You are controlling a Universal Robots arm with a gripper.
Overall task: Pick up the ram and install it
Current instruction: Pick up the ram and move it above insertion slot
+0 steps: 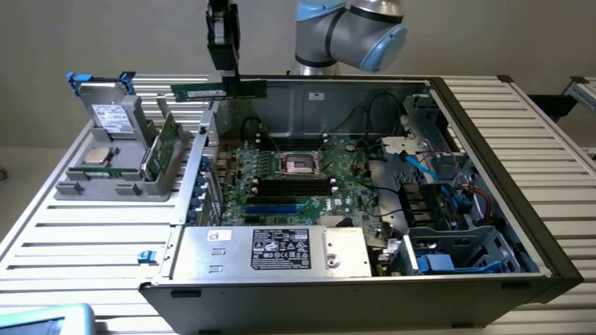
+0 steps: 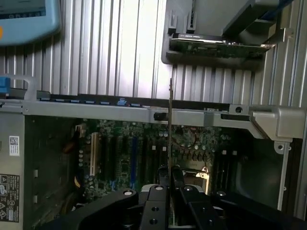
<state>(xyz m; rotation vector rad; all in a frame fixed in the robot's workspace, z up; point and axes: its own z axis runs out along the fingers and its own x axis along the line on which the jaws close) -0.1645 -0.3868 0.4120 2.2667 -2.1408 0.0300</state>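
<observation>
The ram [image 1: 219,91] is a long thin green stick, held level in the air above the far corner of the open computer case [image 1: 484,125] on the exterior view's left. My gripper [image 1: 229,82] comes down from above and is shut on the ram's upper edge. In the wrist view the ram [image 2: 171,120] is edge-on, a thin line running out from between the black fingers [image 2: 178,176] of my gripper [image 2: 170,170], over the case wall and the motherboard [image 2: 139,153]. The black memory slots [image 1: 296,185] lie above and below the processor socket [image 1: 302,164], well apart from the ram.
A grey holder [image 1: 110,185] on the slatted table at the exterior view's left carries a processor and a broader green card [image 1: 167,148]. The power supply [image 1: 270,248] fills the case's near side, with cables and drive cages [image 1: 447,209] on the exterior view's right. A teal device [image 1: 42,322] sits at the near corner.
</observation>
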